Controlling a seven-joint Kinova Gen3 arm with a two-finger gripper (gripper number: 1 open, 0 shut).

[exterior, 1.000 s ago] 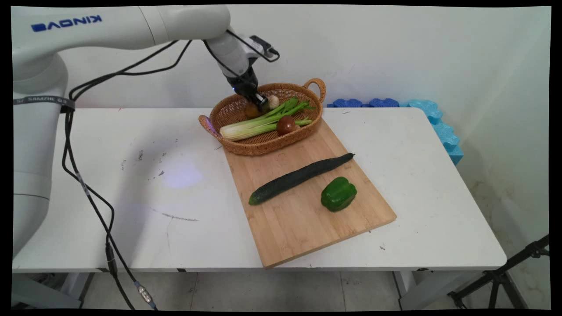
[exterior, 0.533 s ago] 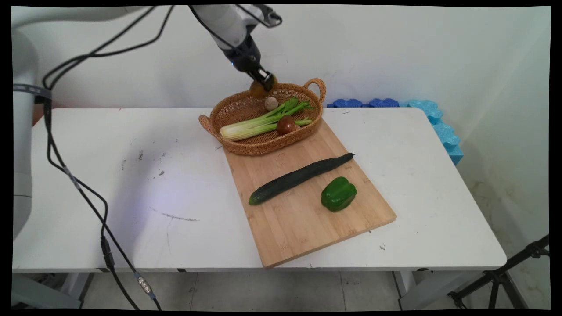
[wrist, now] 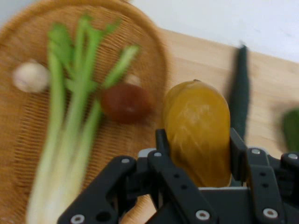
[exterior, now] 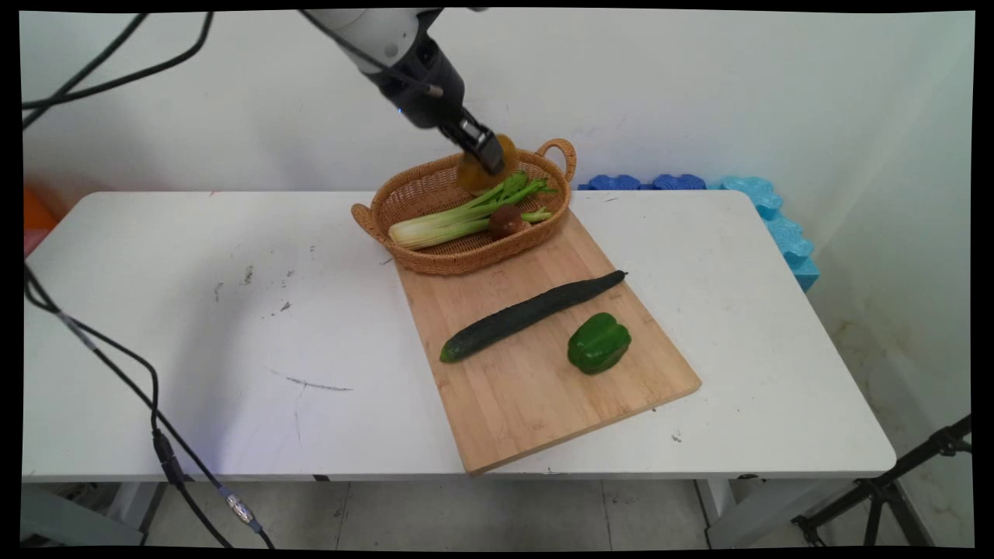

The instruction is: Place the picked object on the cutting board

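My gripper [exterior: 488, 157] [wrist: 198, 144] is shut on a yellow-orange fruit, a mango [exterior: 475, 177] [wrist: 198, 126], and holds it in the air above the wicker basket [exterior: 435, 256] [wrist: 154, 56]. In the basket lie a celery stalk [exterior: 458, 219] [wrist: 70, 126], a dark red tomato [exterior: 505, 221] [wrist: 125, 102] and, in the hand view, a pale garlic bulb [wrist: 30, 77]. The main view hides the garlic behind the held mango.
The basket stands on the far end of a wooden cutting board [exterior: 536, 380]. On the board lie a long dark cucumber [exterior: 528, 314] [wrist: 240, 88] and a green bell pepper [exterior: 599, 342]. Blue foam blocks [exterior: 769, 217] lie at the table's far right edge.
The gripper has lifted the mango out of the basket, risen, and then shifted right and toward the camera with it. The garlic is now hidden behind the mango.
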